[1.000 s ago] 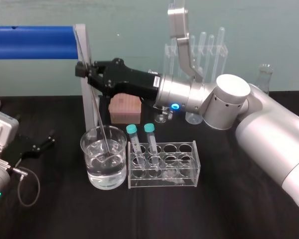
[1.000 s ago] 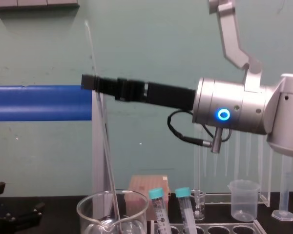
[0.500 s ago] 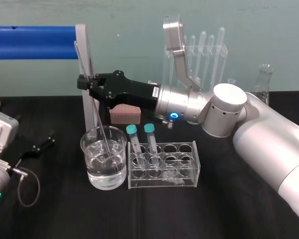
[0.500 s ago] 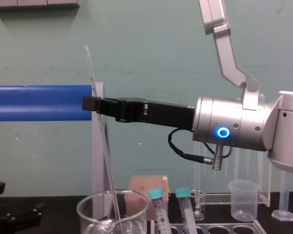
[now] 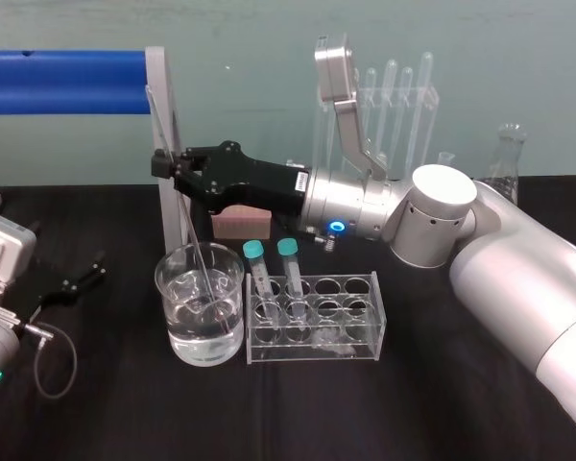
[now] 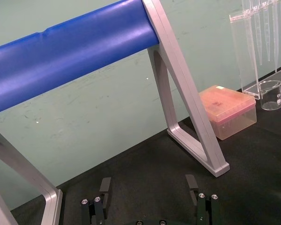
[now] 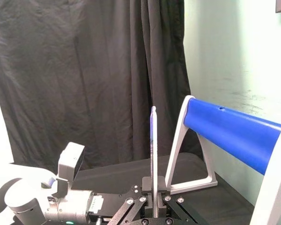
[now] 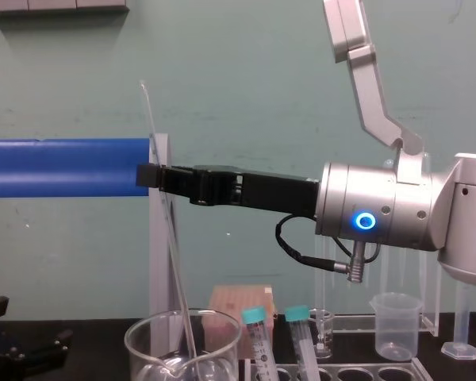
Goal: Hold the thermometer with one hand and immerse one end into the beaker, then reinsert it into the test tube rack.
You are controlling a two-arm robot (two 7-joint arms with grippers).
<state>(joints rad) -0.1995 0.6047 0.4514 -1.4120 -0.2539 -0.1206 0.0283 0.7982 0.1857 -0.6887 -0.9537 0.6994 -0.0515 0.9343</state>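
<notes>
**A:** The thermometer (image 7: 152, 150) sits lower than a second ago. Its bottom end is now deep in the beaker (image 5: 163, 279), left of centre in the head view, at or under the line of the water (image 5: 204, 338). The rod leans up and to the left.

**B:** Because the right gripper (image 5: 165, 165) dropped?

**A:** Yes. It has come down toward the rim, fingers clamped on the rod's upper part. The last half second adds little descent.

**B:** So the dip is done?

**A:** I'd judge so. What remains is lifting clear and moving right to the rack (image 5: 360, 317), just beside the beaker. Two capped tubes (image 5: 255, 264) fill its left holes — the others look open.

**B:** And the left gripper (image 6: 146, 192)?

**A:** Parked on the counter (image 5: 413, 403) at lower left, fingers spread wide.
</notes>
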